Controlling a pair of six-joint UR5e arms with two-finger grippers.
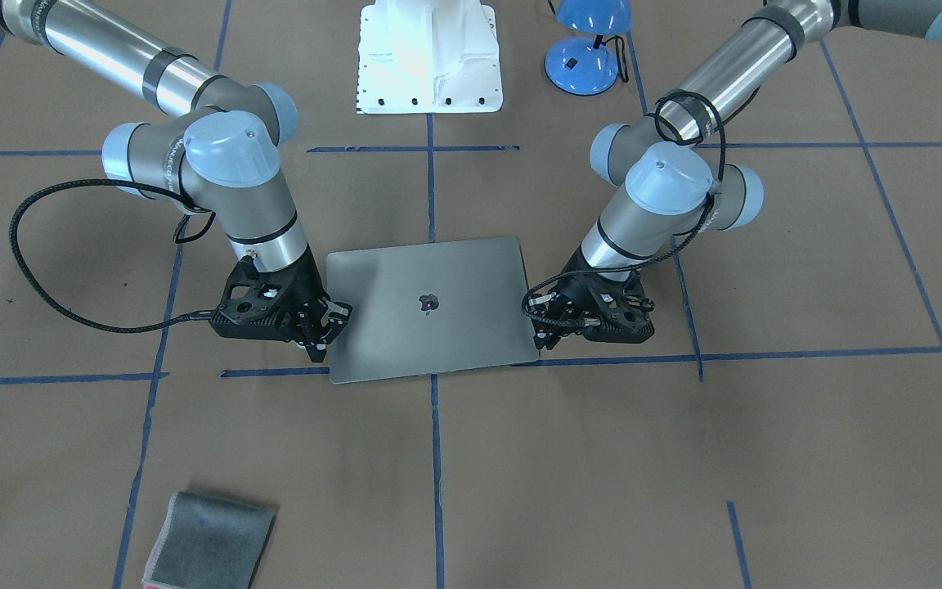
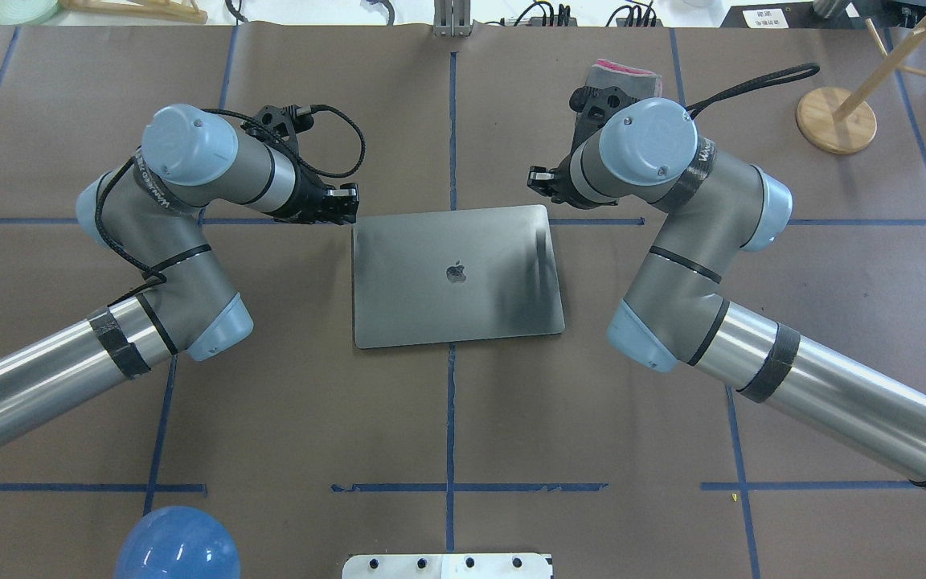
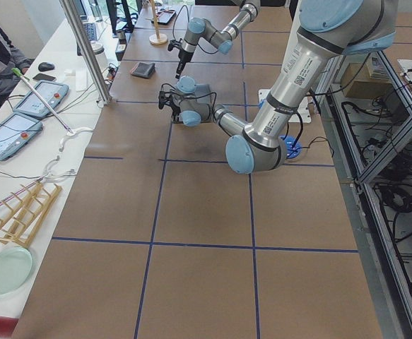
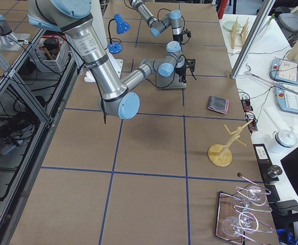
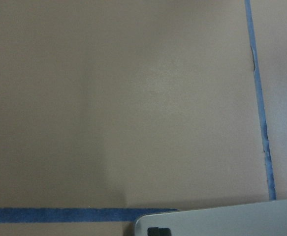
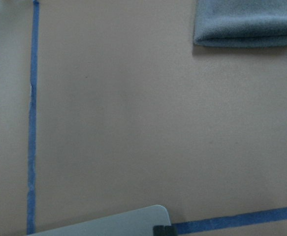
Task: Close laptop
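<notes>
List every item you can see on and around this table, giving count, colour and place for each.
laptop: one, space-grey, closed flat at the table's centre, logo up
folded cloth: one, grey, operators' side, robot's right
desk lamp: one, blue, beside the robot base, robot's left
wooden stand: one, light wood, far right
table: one, brown, blue tape grid
robot base: one, white
left gripper: one, black, beside the laptop's left edge
right gripper: one, black, beside its right edge
</notes>
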